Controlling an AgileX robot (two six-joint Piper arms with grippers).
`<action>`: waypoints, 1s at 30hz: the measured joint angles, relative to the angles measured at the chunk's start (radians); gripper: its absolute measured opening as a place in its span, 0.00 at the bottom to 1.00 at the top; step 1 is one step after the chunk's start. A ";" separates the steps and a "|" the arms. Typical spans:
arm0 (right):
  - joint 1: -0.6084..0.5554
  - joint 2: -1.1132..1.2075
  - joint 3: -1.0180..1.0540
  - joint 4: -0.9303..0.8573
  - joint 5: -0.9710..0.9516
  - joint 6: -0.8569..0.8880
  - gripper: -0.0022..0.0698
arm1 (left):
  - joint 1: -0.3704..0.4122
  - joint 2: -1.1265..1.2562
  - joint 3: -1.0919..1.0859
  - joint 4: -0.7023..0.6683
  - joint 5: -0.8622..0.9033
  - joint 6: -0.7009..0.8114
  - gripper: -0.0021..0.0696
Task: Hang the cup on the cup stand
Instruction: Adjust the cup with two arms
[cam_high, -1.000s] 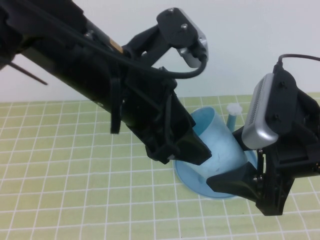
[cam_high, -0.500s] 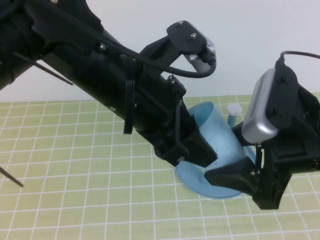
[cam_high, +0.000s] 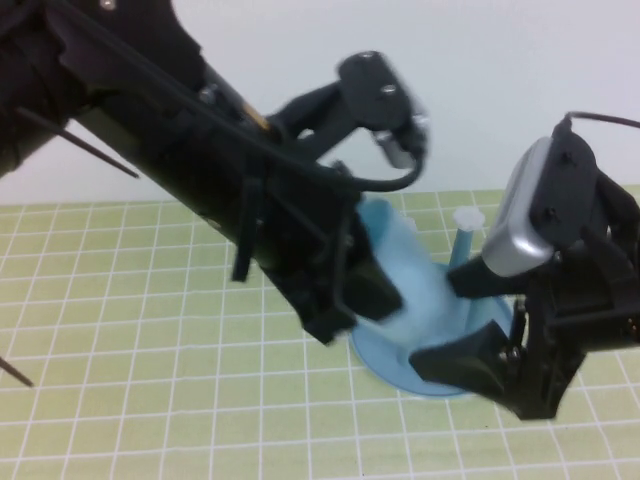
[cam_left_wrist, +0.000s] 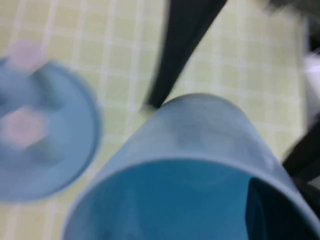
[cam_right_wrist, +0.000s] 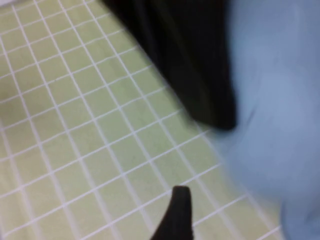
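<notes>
Over the cup stand (cam_high: 400, 365), the left gripper (cam_high: 365, 300) pinches the tilted cup (cam_high: 415, 285) – the right gripper (cam_high: 470, 330), just beside the stand, has jaws spread

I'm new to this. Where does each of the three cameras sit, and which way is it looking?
High view: raised on the robot's side, angled down at the green grid table; both black arms show, left gripper shut on the light blue plastic cup, right gripper open beside it.
Left wrist view: on the left arm, looking into the cup; round blue post stand beyond.
Right wrist view: on the right arm, facing table and cup.
Shared: the cup.
</notes>
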 joint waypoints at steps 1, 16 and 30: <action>0.000 -0.002 -0.002 -0.012 0.016 0.030 0.96 | 0.000 -0.003 0.000 0.014 -0.005 -0.010 0.03; -0.087 -0.108 -0.002 0.084 -0.057 0.580 0.99 | 0.000 -0.152 0.028 0.065 -0.153 -0.051 0.03; -0.166 -0.108 -0.002 0.751 -0.222 1.051 0.99 | -0.062 -0.352 0.510 -0.093 -0.982 -0.014 0.03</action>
